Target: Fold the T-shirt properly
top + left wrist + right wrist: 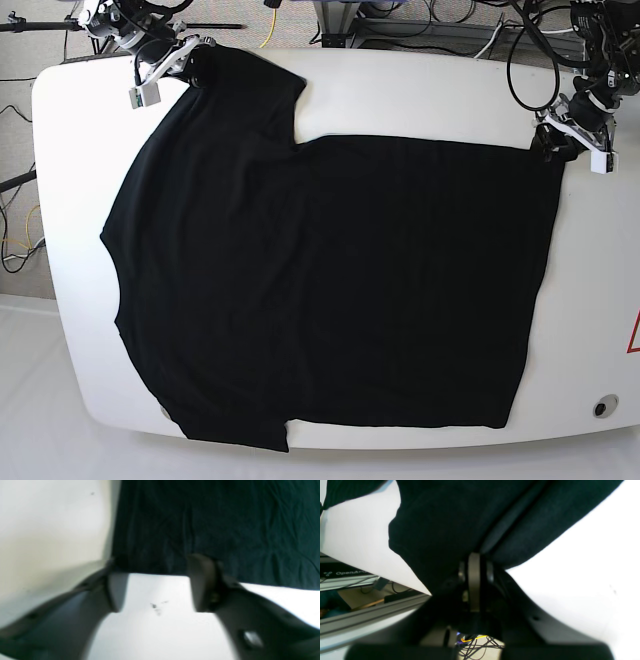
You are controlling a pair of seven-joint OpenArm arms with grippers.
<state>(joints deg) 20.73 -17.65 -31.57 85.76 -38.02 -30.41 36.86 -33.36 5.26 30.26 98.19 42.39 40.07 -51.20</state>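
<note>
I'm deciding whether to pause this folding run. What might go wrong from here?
The left gripper is open at the T-shirt's corner and may close on no cloth. The right gripper is clamped on a sleeve at the table edge; pulling alone may skew or drag the shirt.

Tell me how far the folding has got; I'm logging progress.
Done: the T-shirt lies spread flat on the table, no fold made. In hand: the right gripper is shut on a sleeve; the left gripper stands open at the hem corner, its fingers astride the edge. Left: all the folds.
</note>
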